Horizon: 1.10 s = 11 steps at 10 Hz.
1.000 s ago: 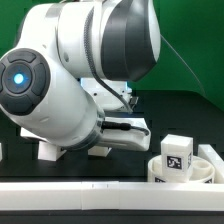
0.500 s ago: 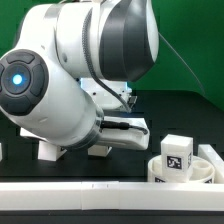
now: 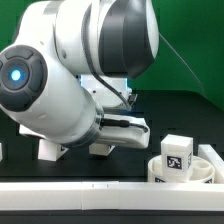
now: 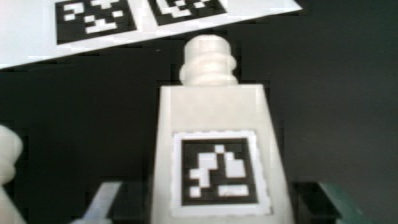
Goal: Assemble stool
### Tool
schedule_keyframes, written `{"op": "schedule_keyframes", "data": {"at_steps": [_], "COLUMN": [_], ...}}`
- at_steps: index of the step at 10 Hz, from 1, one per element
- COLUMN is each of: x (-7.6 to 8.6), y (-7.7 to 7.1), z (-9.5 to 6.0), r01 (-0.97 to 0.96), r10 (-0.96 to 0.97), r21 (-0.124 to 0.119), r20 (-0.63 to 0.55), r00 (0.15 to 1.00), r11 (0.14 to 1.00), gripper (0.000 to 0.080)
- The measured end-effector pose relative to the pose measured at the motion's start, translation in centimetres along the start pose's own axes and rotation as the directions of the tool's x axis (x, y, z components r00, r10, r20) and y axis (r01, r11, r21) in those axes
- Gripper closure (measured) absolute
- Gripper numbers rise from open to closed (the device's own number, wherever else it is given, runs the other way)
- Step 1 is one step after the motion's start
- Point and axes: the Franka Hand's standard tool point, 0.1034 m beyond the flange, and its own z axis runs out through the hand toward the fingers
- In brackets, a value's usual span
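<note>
Gripper (image 4: 221,203) straddles a stool leg (image 4: 217,120) lying near the marker board (image 4: 160,25). Jaws sit narrow on its flat sides, and they're actually pinching. That leaves the threaded tip free for a socket.

The exterior view sits low and close beside the arm (image 3: 70,90), looking across the black table (image 3: 195,125) over a white rail (image 3: 100,195). The wrist view hangs very near a leg (image 4: 217,130), facing the marker board (image 4: 143,20) beyond it. Both views show the table.
</note>
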Motion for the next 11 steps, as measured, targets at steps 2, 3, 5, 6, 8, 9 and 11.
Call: {"op": "schedule_keyframes", "data": {"at_steps": [2, 3, 5, 6, 8, 9, 11], "x": [-2.2, -4.0, -3.8, -3.7, -3.2, -2.7, -5.1], "y": [-1.8, -3.2, -3.5, -3.5, -3.8, -4.4, -7.4], "z": [-2.9, -4.5, -4.6, -4.7, -5.2, -6.0, -8.4], "r01": [-0.070, -0.104, -0.108, -0.108, -0.101, -0.079, -0.026], "r10": [0.070, 0.104, 0.108, 0.108, 0.102, 0.080, 0.022], "r21": [0.003, 0.005, 0.004, 0.006, 0.012, 0.016, -0.007], "r20": [-0.042, -0.076, -0.085, -0.095, -0.138, -0.207, -0.340], "r00": [0.997, 0.992, 0.991, 0.990, 0.985, 0.975, 0.940], "r11": [0.998, 0.995, 0.994, 0.994, 0.995, 0.997, 1.000], "gripper": [0.0463, 0.0463, 0.0462, 0.0462, 0.0462, 0.0462, 0.0462]}}
